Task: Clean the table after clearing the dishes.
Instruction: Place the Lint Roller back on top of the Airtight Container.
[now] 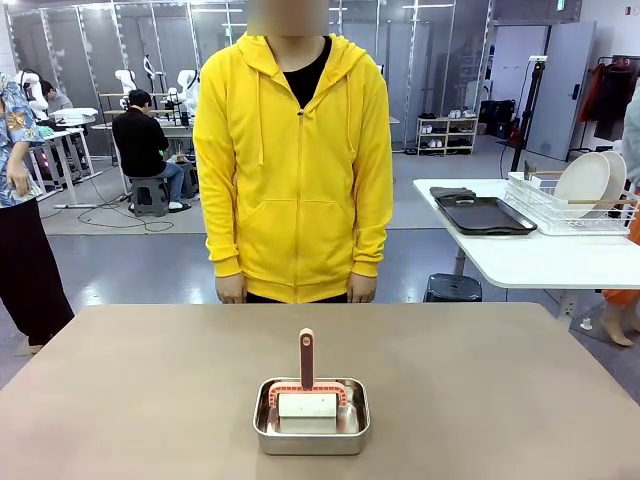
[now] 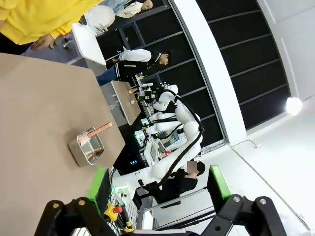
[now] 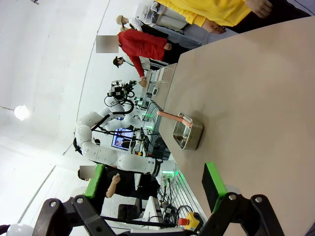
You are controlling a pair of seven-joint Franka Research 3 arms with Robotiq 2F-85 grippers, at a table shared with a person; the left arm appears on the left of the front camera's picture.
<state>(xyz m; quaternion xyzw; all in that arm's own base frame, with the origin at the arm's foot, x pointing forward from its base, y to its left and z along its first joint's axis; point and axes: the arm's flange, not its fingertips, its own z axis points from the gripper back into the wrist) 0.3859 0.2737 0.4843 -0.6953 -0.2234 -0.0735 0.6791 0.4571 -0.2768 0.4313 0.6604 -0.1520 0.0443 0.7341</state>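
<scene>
Steel pan sits nearest, at the near middle of the table; a pink-handled brush rests in it, handle standing up out of the pan. Person in a yellow hoodie stands at the far edge. Plates in a rack and dark trays lie on the white table, far right. Left gripper and right gripper both spread wide, holding nothing.

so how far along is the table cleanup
Clearing looks done: the brown table carries no plates or trays, and plates sit in a rack on the white side table. Nothing is in hand: the left gripper and right gripper are both open. Wiping is left; the pink-handled cleaning tool rests in the steel pan.
</scene>
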